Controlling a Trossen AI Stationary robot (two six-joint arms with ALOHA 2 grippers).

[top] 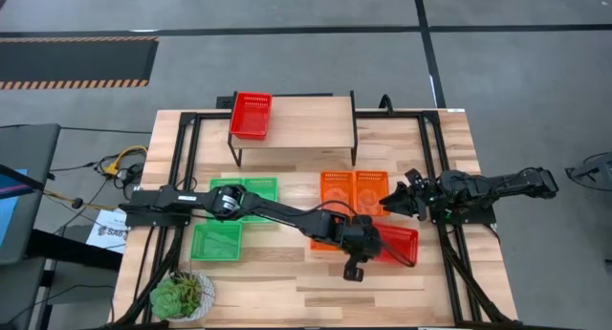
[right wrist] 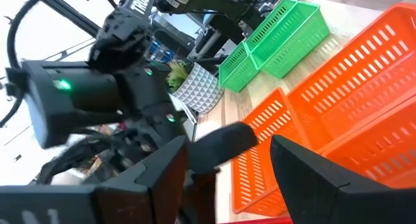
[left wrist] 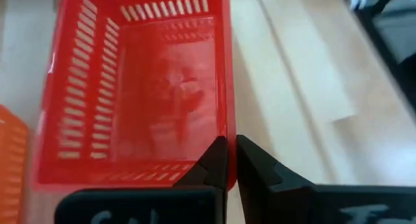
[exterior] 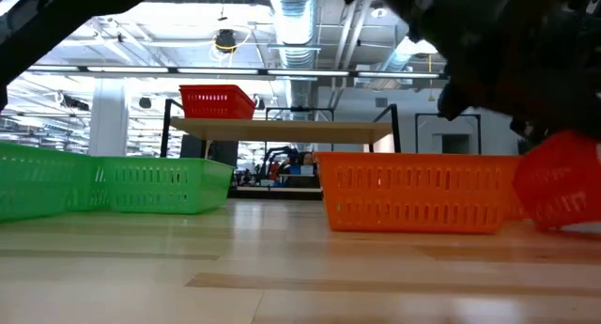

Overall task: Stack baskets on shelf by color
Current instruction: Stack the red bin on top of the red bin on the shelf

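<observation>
Fingers (left wrist: 250, 169) of left gripper (left wrist: 232, 160) pinch red basket (left wrist: 140, 87) rim.

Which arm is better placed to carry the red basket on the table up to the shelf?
Left. The left gripper is shut on the red basket rim; the right gripper is open beside the orange baskets.

Slotted glossy plastic baskets (exterior: 408, 191) sit on smooth pale wood tabletop (exterior: 282, 277); shelf (top: 304, 120) legs black metal.

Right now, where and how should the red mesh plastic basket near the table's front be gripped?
Pinch the thin upright end wall of the red mesh plastic basket from above. The open top and low rim suit it; the left hand already straddles that wall at a corner.
</observation>
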